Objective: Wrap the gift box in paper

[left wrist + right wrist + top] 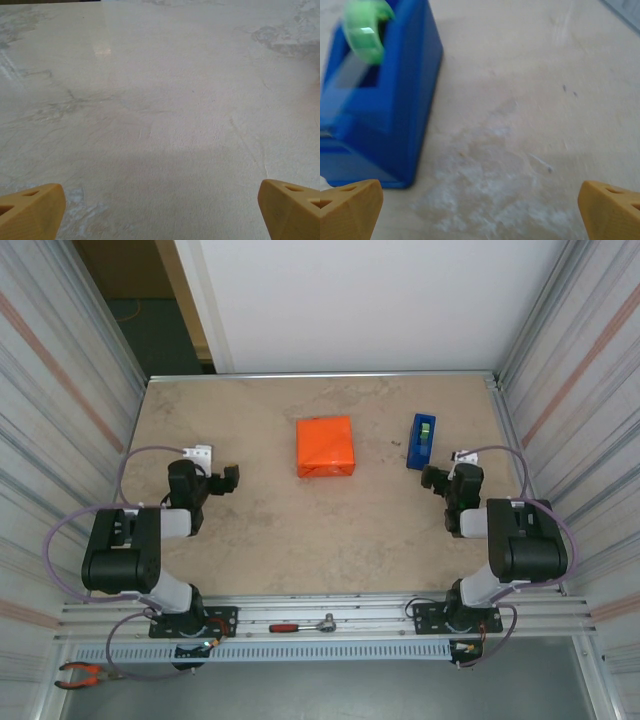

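The gift box (325, 446), wearing its orange paper (337, 433), sits mid-counter (300, 540) toward the far side, while the left pincer (161, 210) and right pincer (480, 210) hang wide and empty either side, the right just near the blue tape dispenser (380, 100), likely for sealing.

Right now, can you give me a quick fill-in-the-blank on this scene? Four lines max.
1. The gift box shows a ___ skin.
2. The left gripper and right gripper both stand ___, holding nothing.
3. The blue tape dispenser sits closer to the ___ arm.
4. The tape roll in it is ___.

Missing words: orange; open; right; green.
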Motion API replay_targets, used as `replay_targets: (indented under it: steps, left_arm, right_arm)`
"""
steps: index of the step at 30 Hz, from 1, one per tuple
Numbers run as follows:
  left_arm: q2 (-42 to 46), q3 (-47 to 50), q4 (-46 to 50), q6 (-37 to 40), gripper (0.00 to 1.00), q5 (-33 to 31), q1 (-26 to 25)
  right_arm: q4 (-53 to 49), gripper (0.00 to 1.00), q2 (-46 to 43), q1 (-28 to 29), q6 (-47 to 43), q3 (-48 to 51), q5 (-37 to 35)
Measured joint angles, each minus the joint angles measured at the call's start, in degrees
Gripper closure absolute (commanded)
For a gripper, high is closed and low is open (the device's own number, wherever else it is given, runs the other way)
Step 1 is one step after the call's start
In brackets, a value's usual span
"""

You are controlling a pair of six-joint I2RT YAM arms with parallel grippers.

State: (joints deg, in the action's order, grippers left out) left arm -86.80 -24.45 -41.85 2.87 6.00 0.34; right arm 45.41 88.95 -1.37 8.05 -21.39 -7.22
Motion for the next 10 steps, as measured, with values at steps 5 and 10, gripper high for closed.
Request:
replay_targets:
  steps: [5,10]
  left_arm:
    - [0.0,0.0,-0.4,0.1,0.01,0.4,0.0]
    - [0.0,0.0,-0.5,0.2,0.01,0.4,0.0]
  right_arm:
    - [0.2,0.02,-0.1,0.1,-0.2,-0.7,0.4]
    - [-0.1,0.02,-0.1,-0.2,-0.9,-1.2,1.6]
